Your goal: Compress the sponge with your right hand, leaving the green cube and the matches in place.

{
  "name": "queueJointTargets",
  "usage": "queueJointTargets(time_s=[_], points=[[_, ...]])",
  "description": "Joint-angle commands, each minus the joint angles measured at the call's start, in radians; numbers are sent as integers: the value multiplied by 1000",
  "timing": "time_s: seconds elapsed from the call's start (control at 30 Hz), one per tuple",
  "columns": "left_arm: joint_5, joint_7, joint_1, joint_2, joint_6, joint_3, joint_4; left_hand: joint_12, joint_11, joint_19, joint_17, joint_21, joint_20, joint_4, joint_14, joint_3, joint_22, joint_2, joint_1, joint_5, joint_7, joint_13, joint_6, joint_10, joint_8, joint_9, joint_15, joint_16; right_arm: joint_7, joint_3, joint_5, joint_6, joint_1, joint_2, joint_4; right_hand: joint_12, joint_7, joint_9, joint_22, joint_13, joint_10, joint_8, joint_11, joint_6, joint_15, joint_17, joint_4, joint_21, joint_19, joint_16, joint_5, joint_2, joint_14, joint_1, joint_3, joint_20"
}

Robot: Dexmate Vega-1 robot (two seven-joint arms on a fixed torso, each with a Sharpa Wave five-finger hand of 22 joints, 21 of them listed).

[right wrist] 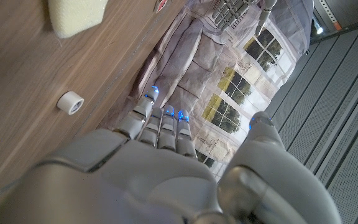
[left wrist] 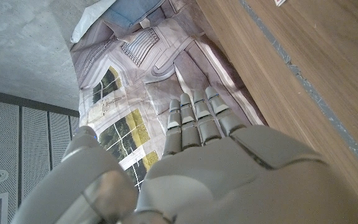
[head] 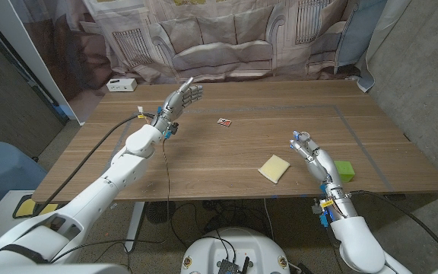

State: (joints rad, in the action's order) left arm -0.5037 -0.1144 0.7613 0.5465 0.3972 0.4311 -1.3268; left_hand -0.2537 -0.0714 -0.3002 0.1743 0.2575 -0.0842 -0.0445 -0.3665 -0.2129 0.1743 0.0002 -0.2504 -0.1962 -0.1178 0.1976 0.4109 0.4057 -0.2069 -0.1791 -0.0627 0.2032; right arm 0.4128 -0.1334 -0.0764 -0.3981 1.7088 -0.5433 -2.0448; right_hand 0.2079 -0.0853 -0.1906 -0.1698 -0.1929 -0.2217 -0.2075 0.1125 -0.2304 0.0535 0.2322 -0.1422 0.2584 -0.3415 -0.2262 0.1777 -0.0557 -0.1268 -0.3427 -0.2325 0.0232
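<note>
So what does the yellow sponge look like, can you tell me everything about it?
The sponge is a pale yellow, soft-looking foam block, roughly square with rounded edges. It lies flat on the wooden table, turned a bit like a diamond, near the front edge. Nothing is touching it. The right hand is just beside it, open and not yet pressing. The green cube sits on the far side of that hand. In the right wrist view, a corner of the sponge looks fuzzy and unsquashed.
</note>
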Motion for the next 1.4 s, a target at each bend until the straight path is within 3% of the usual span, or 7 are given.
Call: queueJointTargets(time_s=[0.03,0.43,0.73,1.4], points=[[22,21,4,-1,14,1,-7,1,1,-7,5,-7,-2,-4,-7,-4,3,5,-9,2,-2,4,9,11,0,-4,-1,-2,118,-9,-215,163,46,26,-108,6,6,-2,-3,-4,-4,-3,-4,-6,-1,-1,-7,-3,-13,-1,2,-3,-4,-17,-2,2],[22,2,-8,-15,23,14,12,4,4,-9,5,-12,-3,-6,-8,-4,3,7,-10,2,-1,4,11,14,2,-4,-2,-4,178,-28,-357,328,72,5,-175,5,6,-2,-2,-3,-8,-2,-4,-8,-2,-3,-10,-5,-23,-1,3,-6,-9,-27,-5,-1],[21,7,1,-12,26,11,7,6,6,-9,5,-15,-4,-7,-10,-5,4,8,-11,2,-2,4,12,13,4,-4,-2,-4,202,-51,-395,392,62,-17,-192,3,6,-2,-2,-3,-6,-4,-5,-16,-5,-5,-12,-9,-24,0,4,-9,-9,-36,-9,1],[53,45,3,-9,32,9,1,10,6,-10,6,-21,-5,-9,-10,-4,4,10,-11,3,0,4,14,16,6,-4,-4,-7,192,-131,-537,655,25,-78,-272,0,6,-3,-2,-3,-6,0,-11,-12,-9,-10,-21,-16,-30,2,8,-14,-14,-66,-20,-1]])
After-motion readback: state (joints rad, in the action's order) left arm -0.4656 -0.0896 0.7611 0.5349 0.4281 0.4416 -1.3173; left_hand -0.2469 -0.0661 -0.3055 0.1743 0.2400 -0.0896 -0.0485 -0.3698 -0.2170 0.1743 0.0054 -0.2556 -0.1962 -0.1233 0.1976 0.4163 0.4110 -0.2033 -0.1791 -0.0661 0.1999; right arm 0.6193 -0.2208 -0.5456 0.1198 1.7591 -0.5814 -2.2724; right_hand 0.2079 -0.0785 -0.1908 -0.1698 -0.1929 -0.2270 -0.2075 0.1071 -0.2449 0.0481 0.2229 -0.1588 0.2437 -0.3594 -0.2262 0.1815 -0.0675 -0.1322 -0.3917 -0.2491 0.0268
